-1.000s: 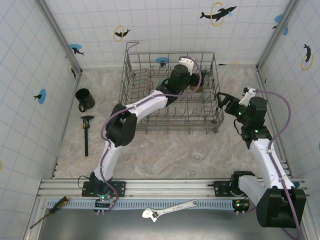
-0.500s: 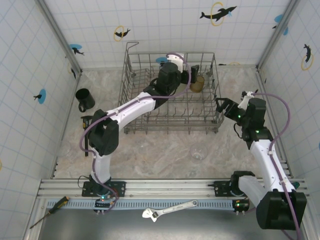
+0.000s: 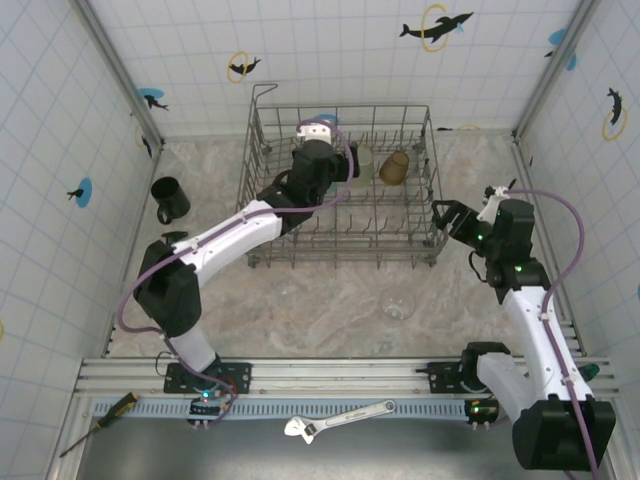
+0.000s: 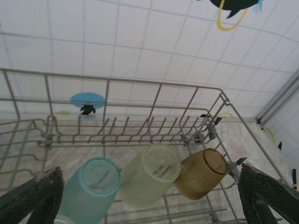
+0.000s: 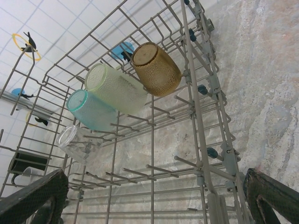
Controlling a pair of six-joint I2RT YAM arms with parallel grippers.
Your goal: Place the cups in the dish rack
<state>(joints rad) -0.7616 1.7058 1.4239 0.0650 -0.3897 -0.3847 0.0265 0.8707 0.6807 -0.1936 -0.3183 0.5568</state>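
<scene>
Nearest me, a wrench (image 3: 340,420) and a screwdriver (image 3: 97,425) lie on the rail by the arm bases. Further out, a clear cup (image 3: 398,305) stands alone on the table (image 3: 300,300), just in front of the dish rack (image 3: 345,258).

My right gripper (image 3: 447,216) hangs beside the rack's right wall, with its fingers spread wide and nothing between them. A black mug (image 3: 170,198) sits on the table well to the left of the rack.

My left gripper (image 4: 149,200) reaches in over the rack, fingers wide apart and empty. Just beyond it, a teal cup (image 4: 88,191), a pale green cup (image 4: 148,181) and an amber cup (image 4: 203,173) lean side by side on the tines of the far row. From the right wrist I also see another clear cup (image 5: 74,138) inside the rack, beside the teal one.
</scene>
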